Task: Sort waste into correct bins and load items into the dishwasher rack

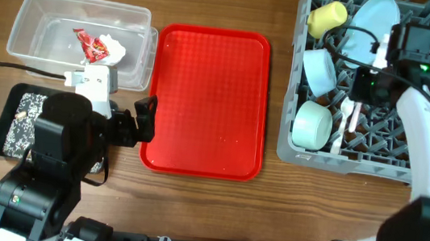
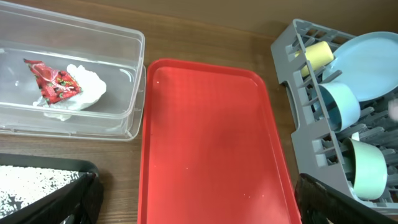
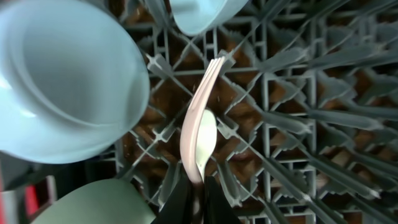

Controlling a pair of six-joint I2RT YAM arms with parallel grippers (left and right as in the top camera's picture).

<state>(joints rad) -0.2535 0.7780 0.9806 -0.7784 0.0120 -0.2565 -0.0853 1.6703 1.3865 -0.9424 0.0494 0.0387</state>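
Two utensils, white fork (image 3: 208, 81) and spoon (image 3: 206, 140), are apart, the spoon lying in the rack, the fork pinched by its handle end in the right gripper (image 3: 198, 198), over the pegs of the dishwasher rack (image 1: 293, 146), just beside the bowls (image 1: 318, 70). Plate (image 1: 372, 25) and yellow cup (image 1: 326, 18) sit in the rack. Left gripper (image 1: 128, 131) is spread wide beside the red tray (image 1: 210, 96), holding nothing. Risk: the pinch is narrow, so the fork could twist out, snag a peg, or slip through the grid.
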